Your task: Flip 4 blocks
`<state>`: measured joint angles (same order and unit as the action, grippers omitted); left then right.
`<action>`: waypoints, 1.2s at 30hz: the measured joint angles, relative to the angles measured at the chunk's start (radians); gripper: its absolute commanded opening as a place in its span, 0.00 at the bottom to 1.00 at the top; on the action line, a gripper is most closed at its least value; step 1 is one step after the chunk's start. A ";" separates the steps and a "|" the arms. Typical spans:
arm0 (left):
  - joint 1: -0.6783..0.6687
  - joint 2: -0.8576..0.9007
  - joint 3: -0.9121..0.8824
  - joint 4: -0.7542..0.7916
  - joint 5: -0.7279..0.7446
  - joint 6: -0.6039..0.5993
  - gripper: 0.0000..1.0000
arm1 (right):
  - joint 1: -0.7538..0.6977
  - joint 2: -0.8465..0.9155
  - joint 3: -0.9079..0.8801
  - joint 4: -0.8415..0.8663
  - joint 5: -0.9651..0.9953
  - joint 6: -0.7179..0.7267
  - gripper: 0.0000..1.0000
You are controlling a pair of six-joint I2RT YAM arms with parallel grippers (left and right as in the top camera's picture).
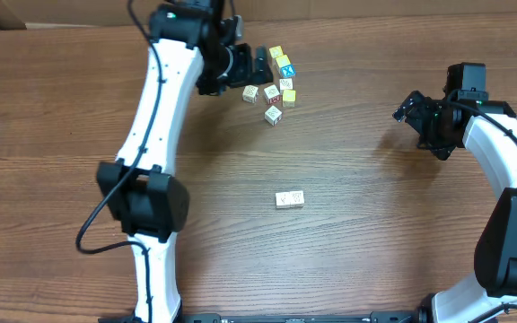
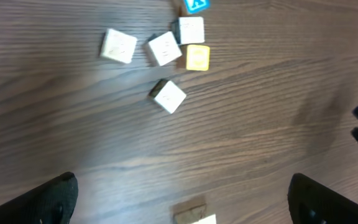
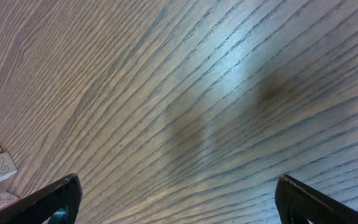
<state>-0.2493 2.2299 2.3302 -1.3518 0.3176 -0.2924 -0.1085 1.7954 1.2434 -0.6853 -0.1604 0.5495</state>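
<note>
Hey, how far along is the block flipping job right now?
Done: nothing certain. Two pale cream wooden cubes lie side by side in the middle of the wooden table, apart from the rest; whether they are flipped cannot be told. In hand: nothing. The left gripper is open beside the cluster of small wooden cubes, and the right gripper is open, away from them. Left: seemingly most of the four flips.

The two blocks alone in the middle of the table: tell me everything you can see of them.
The two blocks are small pale cubes, wood by the look. They sit side by side and touching, making one short bar turned slightly askew. Their cream tops carry faint printed marks, too small to read. They rest flat on the bare wooden table, well apart from the group of cubes farther back. Nothing else touches them.
</note>
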 measured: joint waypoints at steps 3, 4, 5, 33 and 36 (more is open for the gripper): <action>-0.026 0.037 0.000 0.012 -0.002 0.000 0.92 | 0.000 0.000 0.000 0.000 -0.001 0.000 1.00; -0.034 0.048 0.001 0.018 -0.009 0.000 0.88 | 0.000 0.000 0.000 0.000 0.000 0.000 1.00; -0.041 0.061 0.001 0.025 -0.015 0.003 0.84 | 0.000 0.000 0.000 0.000 0.000 0.000 1.00; -0.111 0.099 0.001 0.179 -0.222 0.003 0.21 | 0.000 0.000 0.000 0.000 -0.001 0.000 1.00; -0.111 0.099 0.001 0.175 -0.233 0.005 0.04 | 0.000 0.000 0.000 0.000 0.000 0.000 1.00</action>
<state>-0.3607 2.3291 2.3310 -1.1770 0.0845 -0.2878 -0.1089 1.7954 1.2434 -0.6849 -0.1608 0.5495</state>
